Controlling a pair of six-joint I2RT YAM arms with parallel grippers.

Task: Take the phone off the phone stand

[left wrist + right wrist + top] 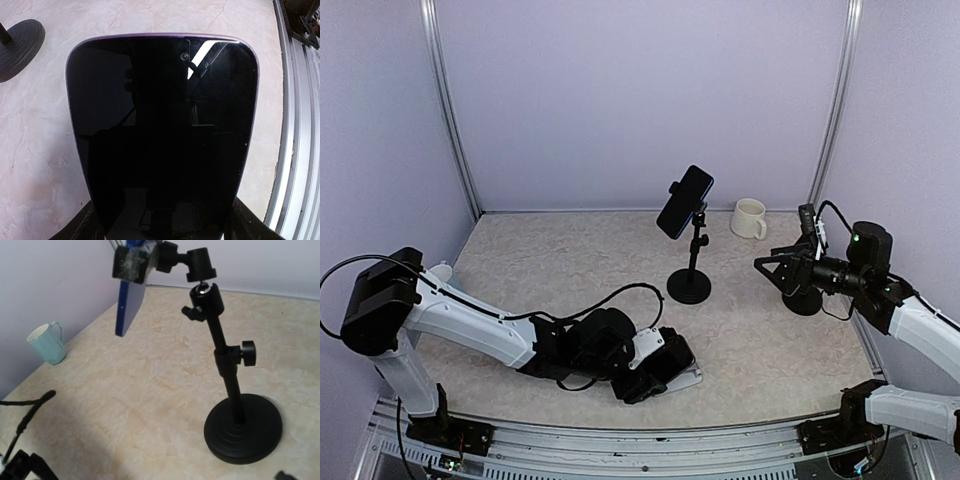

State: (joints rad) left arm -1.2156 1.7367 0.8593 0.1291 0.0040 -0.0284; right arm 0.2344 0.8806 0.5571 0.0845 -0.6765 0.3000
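The slim dark blue phone (685, 200) is sitting clamped atop the black round-based stand (690, 285), mid-bench (570, 260).
The right fingers (768, 267) are gaping open nearby; the left fingers (85, 227) are flanking a black-screened purple-rimmed phone (162, 135), closed on it.

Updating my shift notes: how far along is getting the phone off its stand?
Done: the left gripper has just closed on the phone; it still sits on the phone stand. In hand: the left gripper is down around the phone propped tilted on the light-grey stand; the right gripper hovers open beside the black stand. Left: lift the phone off the light-grey stand and set it down.
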